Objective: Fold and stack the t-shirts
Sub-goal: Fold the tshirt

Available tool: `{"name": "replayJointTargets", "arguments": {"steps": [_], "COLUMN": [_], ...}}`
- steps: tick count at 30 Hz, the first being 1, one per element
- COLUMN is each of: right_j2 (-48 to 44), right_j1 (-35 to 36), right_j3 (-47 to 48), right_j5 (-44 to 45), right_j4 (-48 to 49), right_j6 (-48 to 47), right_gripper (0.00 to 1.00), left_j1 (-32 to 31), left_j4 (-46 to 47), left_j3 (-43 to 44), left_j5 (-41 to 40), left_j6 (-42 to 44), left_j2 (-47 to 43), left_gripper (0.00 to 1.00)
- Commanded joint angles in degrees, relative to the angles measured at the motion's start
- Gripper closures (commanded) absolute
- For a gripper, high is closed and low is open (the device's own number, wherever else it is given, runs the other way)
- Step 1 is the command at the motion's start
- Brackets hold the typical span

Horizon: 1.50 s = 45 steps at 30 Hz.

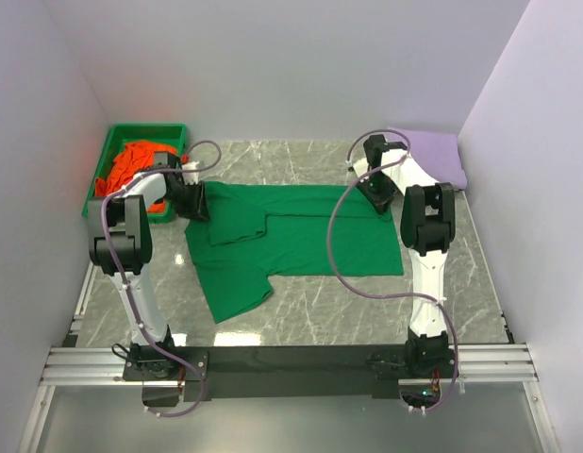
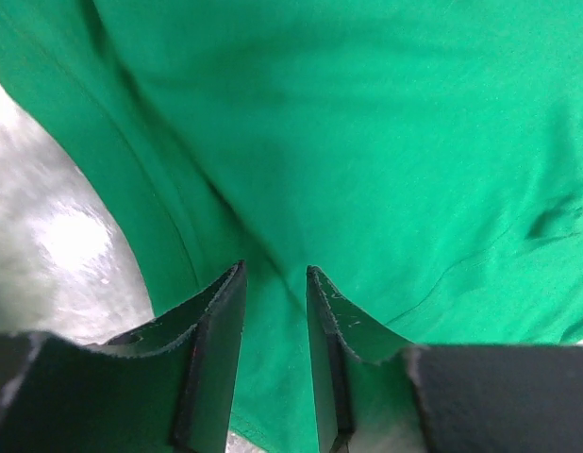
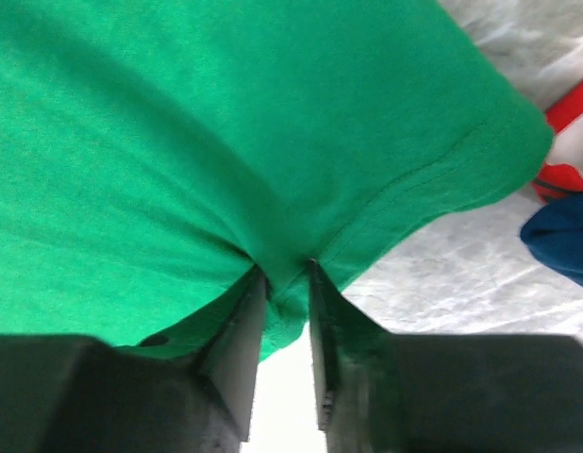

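A bright green t-shirt (image 1: 301, 236) lies spread on the marble table, its left part folded over and one sleeve pointing to the near left. My left gripper (image 1: 195, 201) is at the shirt's far left corner. In the left wrist view (image 2: 274, 269) its jaws stand narrowly apart with green cloth (image 2: 367, 142) between them. My right gripper (image 1: 378, 195) is at the shirt's far right edge. In the right wrist view (image 3: 287, 269) it is opening at a bunched hem of the green cloth (image 3: 225, 123), which lies on the table. An orange t-shirt (image 1: 136, 162) lies crumpled at the far left. A folded lavender t-shirt (image 1: 431, 153) lies at the far right.
The orange shirt sits in a green plastic tray (image 1: 145, 128) at the far left corner. White walls close in the table on three sides. A red shape (image 3: 567, 142) and a dark blue shape (image 3: 561, 236) show at the right edge of the right wrist view.
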Motion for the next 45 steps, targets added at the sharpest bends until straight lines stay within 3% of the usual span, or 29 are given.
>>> {"name": "replayJointTargets", "arguments": {"steps": [1,6,11,13,16,23,27,32,45], "right_j2": [-0.3,-1.9,-10.6,-16.4,-23.6,-38.0,-44.0,-47.4,-43.1], "right_j1": [-0.7,-0.6,-0.7,-0.6,-0.7,0.7,2.3,4.0,6.2], "right_j3": [-1.8,-0.4,-3.9,-7.9,-14.4,-35.6,-47.9,-56.9,-63.6], "right_j5": [2.4,1.0,-2.7,-3.5,-5.1,-8.7,-7.7,-5.7,-1.4], "right_j4": [1.7,1.9,2.3,2.5,1.5,2.1,7.0,13.4,21.2], "right_j6": [-0.7,0.4,-1.7,-3.2,-5.8,-14.3,-17.0,-18.9,-20.0], "right_gripper": [0.66,0.56,0.38,0.37,0.38,0.55,0.57,0.57,0.57], "left_j1": [-0.3,0.0,-0.2,-0.1,0.0,0.0,0.0,0.0,-0.1], "left_j4": [-0.2,-0.4,-5.4,-7.2,-10.8,-16.9,-16.3,-15.6,-14.0], "left_j3": [-1.5,-1.0,-0.6,-2.4,-6.4,-20.0,-27.2,-30.3,-31.6], "left_j5": [-1.7,-2.1,12.6,13.9,14.3,11.3,9.0,7.1,6.7], "left_j6": [0.9,3.5,13.1,17.1,24.4,47.1,52.9,55.8,58.1], "left_j2": [0.7,0.6,-8.5,-13.7,-19.9,-30.3,-34.5,-35.7,-34.6], "left_gripper": [0.63,0.64,0.46,0.44,0.41,0.41,0.41,0.41,0.39]}}
